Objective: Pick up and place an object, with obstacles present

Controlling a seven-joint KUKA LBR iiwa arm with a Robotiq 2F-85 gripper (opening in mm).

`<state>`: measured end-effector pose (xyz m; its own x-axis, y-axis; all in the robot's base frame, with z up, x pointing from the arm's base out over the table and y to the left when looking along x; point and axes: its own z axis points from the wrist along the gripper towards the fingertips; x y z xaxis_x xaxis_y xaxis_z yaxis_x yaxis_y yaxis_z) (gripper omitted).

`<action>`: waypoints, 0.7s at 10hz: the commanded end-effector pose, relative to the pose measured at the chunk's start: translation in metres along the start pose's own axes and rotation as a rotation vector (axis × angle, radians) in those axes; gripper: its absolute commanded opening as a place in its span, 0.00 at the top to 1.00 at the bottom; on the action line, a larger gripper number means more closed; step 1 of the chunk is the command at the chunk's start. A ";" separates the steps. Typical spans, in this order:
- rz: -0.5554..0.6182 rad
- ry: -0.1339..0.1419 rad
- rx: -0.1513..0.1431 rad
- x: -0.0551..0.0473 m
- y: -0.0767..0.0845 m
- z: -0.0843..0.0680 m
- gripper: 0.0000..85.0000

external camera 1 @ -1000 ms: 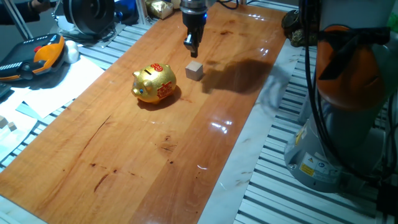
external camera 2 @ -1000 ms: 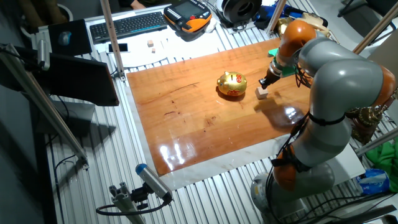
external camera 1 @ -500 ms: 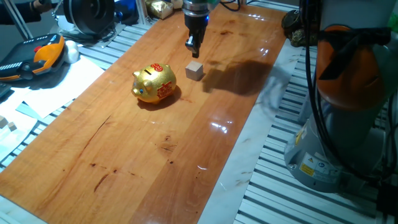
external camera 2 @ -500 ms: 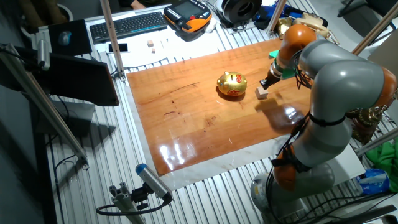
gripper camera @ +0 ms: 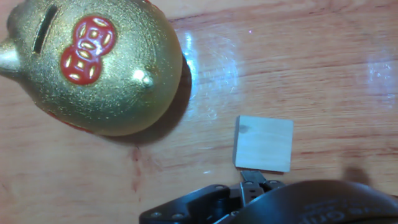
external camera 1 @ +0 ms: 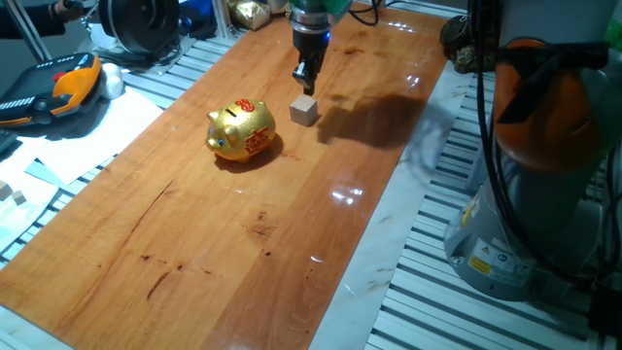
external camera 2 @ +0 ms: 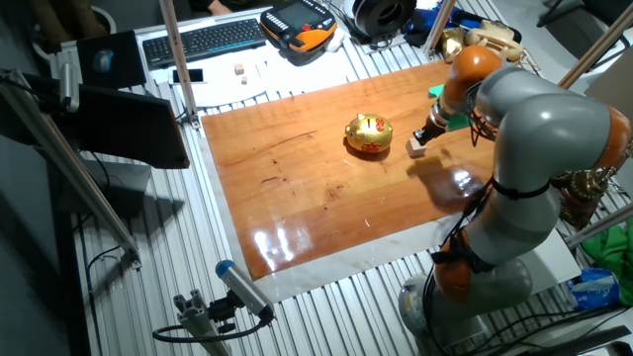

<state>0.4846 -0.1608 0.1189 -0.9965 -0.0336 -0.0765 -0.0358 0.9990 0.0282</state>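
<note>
The small pale beige wooden cube (external camera 1: 305,110) sits on the wooden tabletop (external camera 1: 224,233), just right of the gold piggy bank (external camera 1: 243,130). My gripper (external camera 1: 307,78) hangs just above and behind the cube, with its fingers together and nothing between them. In the hand view the cube (gripper camera: 263,144) lies just ahead of my gripper (gripper camera: 252,182), and the piggy bank (gripper camera: 93,68) fills the upper left, apart from the cube. In the other fixed view my gripper (external camera 2: 427,135) is close over the cube (external camera 2: 416,148), to the right of the pig (external camera 2: 368,133).
The arm's base (external camera 1: 544,156) stands right of the table. An orange and black pendant (external camera 1: 58,87) and white paper (external camera 1: 87,136) lie off the left edge. A keyboard (external camera 2: 203,40) lies beyond the far side. A dark monitor (external camera 2: 129,124) stands by the corner.
My gripper has shifted slightly right and down, closer to the cube. The cube and piggy bank have not moved.
</note>
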 end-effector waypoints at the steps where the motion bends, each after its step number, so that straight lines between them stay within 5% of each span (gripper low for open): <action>1: 0.002 0.000 -0.003 0.000 0.000 0.000 1.00; 3: 0.037 0.043 -0.034 0.000 0.000 0.000 1.00; 5: 0.089 0.096 0.070 0.000 0.000 0.000 1.00; 7: 0.025 0.075 0.143 0.000 0.000 0.000 1.00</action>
<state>0.4847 -0.1611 0.1189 -0.9999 0.0070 -0.0079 0.0076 0.9969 -0.0784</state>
